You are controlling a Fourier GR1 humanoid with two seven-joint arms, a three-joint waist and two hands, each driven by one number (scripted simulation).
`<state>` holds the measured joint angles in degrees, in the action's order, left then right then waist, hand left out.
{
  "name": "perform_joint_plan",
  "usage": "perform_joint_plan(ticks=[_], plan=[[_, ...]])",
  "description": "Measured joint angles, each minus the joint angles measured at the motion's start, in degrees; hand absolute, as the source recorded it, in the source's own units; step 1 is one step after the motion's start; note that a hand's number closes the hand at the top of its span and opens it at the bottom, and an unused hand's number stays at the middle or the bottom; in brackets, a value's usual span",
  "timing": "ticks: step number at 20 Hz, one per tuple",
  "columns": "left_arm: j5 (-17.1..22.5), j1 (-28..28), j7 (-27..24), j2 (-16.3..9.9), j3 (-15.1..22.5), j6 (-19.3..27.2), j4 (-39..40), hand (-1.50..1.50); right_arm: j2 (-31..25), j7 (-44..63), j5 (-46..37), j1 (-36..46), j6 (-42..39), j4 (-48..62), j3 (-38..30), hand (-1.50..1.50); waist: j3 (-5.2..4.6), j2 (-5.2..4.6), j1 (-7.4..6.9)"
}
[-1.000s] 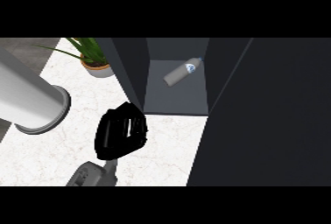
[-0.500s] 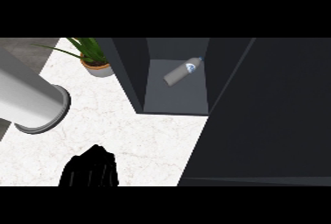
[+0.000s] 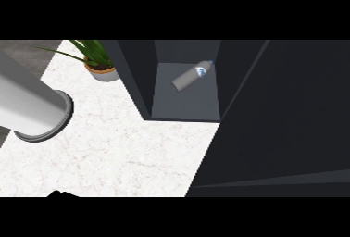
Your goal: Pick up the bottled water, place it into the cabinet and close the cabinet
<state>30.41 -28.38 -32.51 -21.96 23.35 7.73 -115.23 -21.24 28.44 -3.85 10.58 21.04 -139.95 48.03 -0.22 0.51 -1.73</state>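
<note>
The bottled water (image 3: 190, 77) lies on its side inside the open dark cabinet (image 3: 183, 102), towards the back, its cap pointing to the far right. No hand touches it. Only a black sliver of my left hand (image 3: 60, 194) shows at the lower edge, on the left, far from the cabinet. The cabinet door (image 3: 287, 125) stands open and fills the right side of the view. My right hand does not show.
A thick grey cylinder (image 3: 31, 104) stands at the left on the white marble counter (image 3: 130, 152). A potted plant (image 3: 99, 62) stands at the back, just left of the cabinet.
The black hand has pulled back from near the cabinet's front, down and out at the lower edge. The bottle has stayed lying in the cabinet.
</note>
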Motion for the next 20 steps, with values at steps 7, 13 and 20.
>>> perform_joint_plan(ticks=[7, 13, 20], plan=[[3.2, -10.1, -2.9, -4.2, -4.2, -4.6, -6.5, 1.50, 14.9, 9.1, -1.0, 14.6, 1.0, 8.1, -4.5, 1.50, 0.08, -0.25, -0.04], [6.3, -15.5, -5.8, -6.7, -9.1, -10.4, -6.3, 1.50, 19.7, 11.0, 3.3, 25.8, 0.6, 18.6, -13.5, 1.50, 0.14, -0.42, 0.04], [9.4, -20.4, -8.2, -8.4, -14.4, -16.7, -5.8, 1.50, 20.8, 4.3, 9.3, 34.4, -2.5, 34.2, -22.9, 1.50, 0.17, -0.56, -0.15]])
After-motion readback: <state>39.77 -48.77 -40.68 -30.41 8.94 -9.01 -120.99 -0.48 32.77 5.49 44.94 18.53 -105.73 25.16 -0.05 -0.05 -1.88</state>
